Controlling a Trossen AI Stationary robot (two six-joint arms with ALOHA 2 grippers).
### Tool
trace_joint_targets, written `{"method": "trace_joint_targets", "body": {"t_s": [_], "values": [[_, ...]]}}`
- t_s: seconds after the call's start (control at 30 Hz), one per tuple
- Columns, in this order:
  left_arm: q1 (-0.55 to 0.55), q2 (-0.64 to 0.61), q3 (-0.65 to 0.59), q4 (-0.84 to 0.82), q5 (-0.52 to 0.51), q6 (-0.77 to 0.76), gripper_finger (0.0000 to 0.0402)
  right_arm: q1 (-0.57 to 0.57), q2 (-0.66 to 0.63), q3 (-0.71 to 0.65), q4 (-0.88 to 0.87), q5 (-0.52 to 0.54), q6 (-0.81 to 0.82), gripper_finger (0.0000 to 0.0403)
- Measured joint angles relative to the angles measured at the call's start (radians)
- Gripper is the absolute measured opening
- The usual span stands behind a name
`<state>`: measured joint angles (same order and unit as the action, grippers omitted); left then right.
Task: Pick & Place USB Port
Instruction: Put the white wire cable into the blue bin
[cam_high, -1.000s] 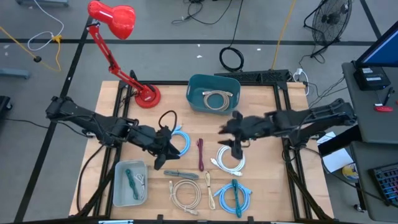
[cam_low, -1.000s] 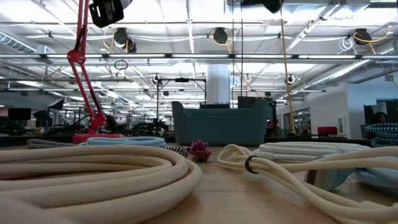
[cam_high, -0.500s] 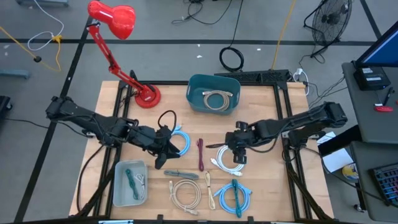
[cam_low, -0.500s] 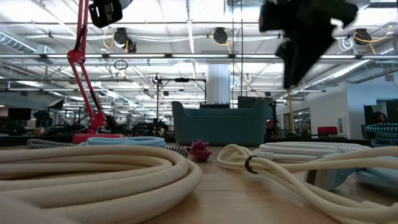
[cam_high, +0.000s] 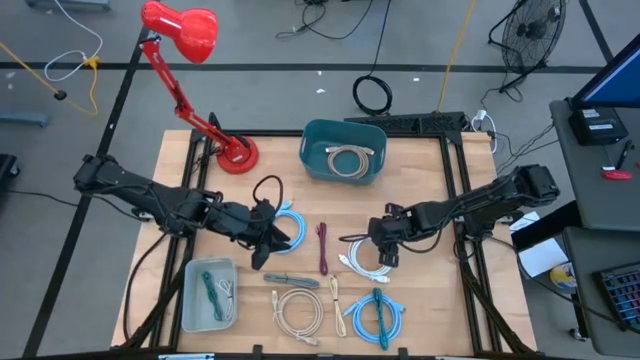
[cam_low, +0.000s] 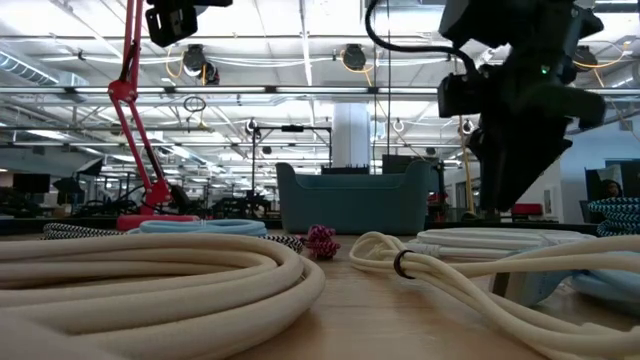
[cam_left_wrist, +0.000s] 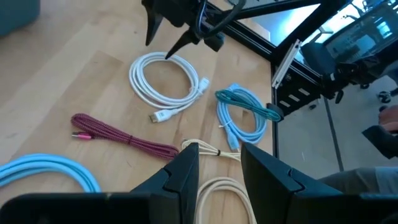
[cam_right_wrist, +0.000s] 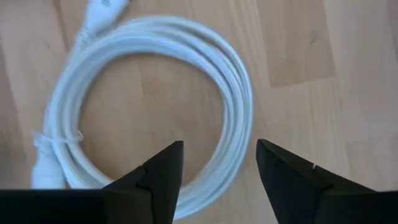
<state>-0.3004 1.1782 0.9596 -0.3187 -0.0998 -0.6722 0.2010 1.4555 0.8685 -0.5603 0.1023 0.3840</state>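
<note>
A white coiled cable (cam_high: 360, 262) lies flat on the wooden table right of centre. My right gripper (cam_high: 388, 256) hangs just above it, pointing steeply down. In the right wrist view my right gripper (cam_right_wrist: 217, 171) is open, its fingers astride one side of the white coil (cam_right_wrist: 241, 112). In the low view its fingertips (cam_low: 492, 200) stand a little above the coil (cam_low: 480, 245). My left gripper (cam_high: 262, 245) waits open over the table's left middle, beside a light blue coil (cam_high: 291, 222). A teal bin (cam_high: 318, 160) at the far middle holds a cream cable (cam_high: 350, 160).
A maroon cable (cam_high: 323, 248), a cream coil (cam_high: 299, 310) and a blue-teal coil (cam_high: 376, 315) lie near the front. A grey tray (cam_high: 190, 300) with a green cable stands front left. A red desk lamp (cam_high: 235, 152) stands at the far left, with a black cable (cam_high: 268, 190) beside it.
My right gripper has come down from well above the table to just over the white coil, and has tipped from a downward slant to pointing steeply down. The cables have not moved.
</note>
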Motion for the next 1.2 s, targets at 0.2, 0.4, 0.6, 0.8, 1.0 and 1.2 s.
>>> {"method": "trace_joint_targets", "body": {"t_s": [0.2, 0.4, 0.6, 0.8, 1.0, 1.2], "values": [[0.0, 0.0, 0.0, 0.001, -0.006, -0.003, 0.0122, -0.012, -0.002, -0.033, 0.035, 0.001, -0.011, 0.0222], [0.0, 0.0, 0.0, 0.001, -0.006, -0.005, 0.0122, -0.025, 0.001, -0.079, 0.097, 0.001, 0.023, 0.0241], [-0.004, 0.0, 0.0, 0.001, -0.006, -0.01, 0.0122, -0.025, 0.004, -0.123, 0.173, 0.0, 0.069, 0.0247], [-0.004, 0.0, 0.0, 0.001, -0.006, -0.014, 0.0122, -0.025, 0.004, -0.184, 0.227, -0.001, 0.117, 0.0242], [-0.004, 0.0, -0.001, 0.0, -0.006, -0.014, 0.0122, -0.025, 0.0, -0.228, 0.27, -0.003, 0.165, 0.0224], [-0.004, 0.0, -0.001, 0.0, -0.007, -0.013, 0.0122, -0.025, 0.001, -0.23, 0.277, 0.0, 0.177, 0.016]]}}
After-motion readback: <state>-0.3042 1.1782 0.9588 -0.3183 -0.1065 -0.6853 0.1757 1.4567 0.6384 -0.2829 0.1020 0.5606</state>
